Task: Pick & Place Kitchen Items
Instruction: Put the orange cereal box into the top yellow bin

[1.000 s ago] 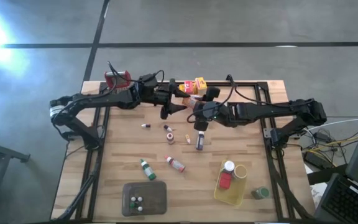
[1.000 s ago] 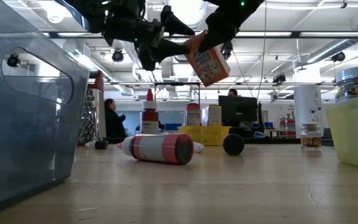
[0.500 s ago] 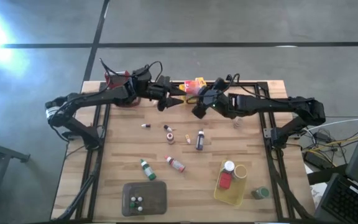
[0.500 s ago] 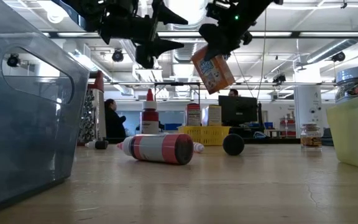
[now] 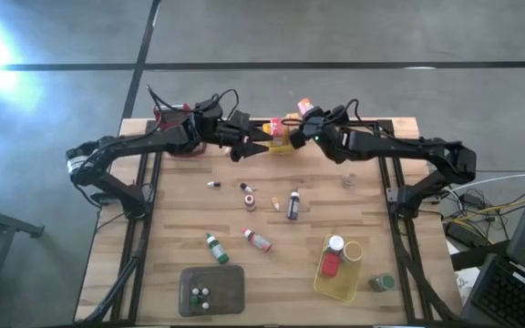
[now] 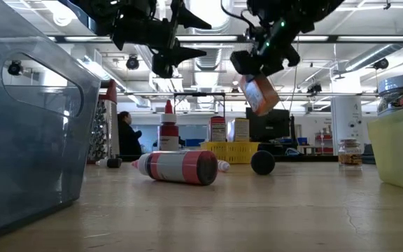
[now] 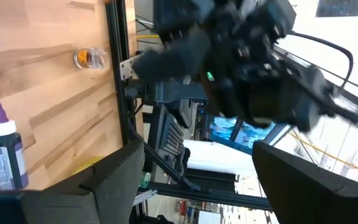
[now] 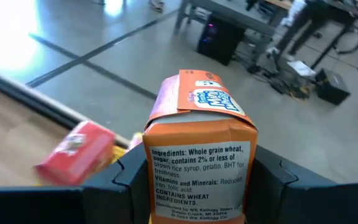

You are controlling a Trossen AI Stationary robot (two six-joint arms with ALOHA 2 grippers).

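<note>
My right gripper (image 5: pixel 312 126) is shut on a small orange cereal box (image 8: pixel 197 149), high above the table near its far edge. The box also shows in the low view, hanging tilted (image 6: pixel 259 94). To the left of it a red box (image 8: pixel 76 152) lies in a yellow basket (image 5: pixel 281 138) at the far edge. My left gripper (image 5: pixel 261 138) stands open and holds nothing, level, a little to the left of the right one. Small bottles (image 5: pixel 293 205) and a jar (image 5: pixel 348 181) lie loose on the wooden table. My right gripper pinches the orange box's lower half (image 8: pixel 160 186) between its two fingers (image 8: pixel 272 186), one on each broad face, with the narrow printed side toward the wrist camera. The flap end (image 8: pixel 194 93) sticks out beyond the fingers. The box is tilted and lifted clear of the table.
A red-handled grater (image 5: pixel 173 118) stands at the far left. A grey tray (image 5: pixel 212 290) with small bottles sits near the front edge. A yellow basket (image 5: pixel 340 273) holding jars sits at the front right, a green jar (image 5: pixel 381 282) beside it. Bottles (image 5: pixel 214 248) (image 5: pixel 257 240) lie mid-table.
My right gripper has carried the orange box away from my left gripper, toward the table's far edge and a little right, rolling so that the box turned and tipped. My left gripper, open throughout, has rolled and drawn slightly toward the far edge.
</note>
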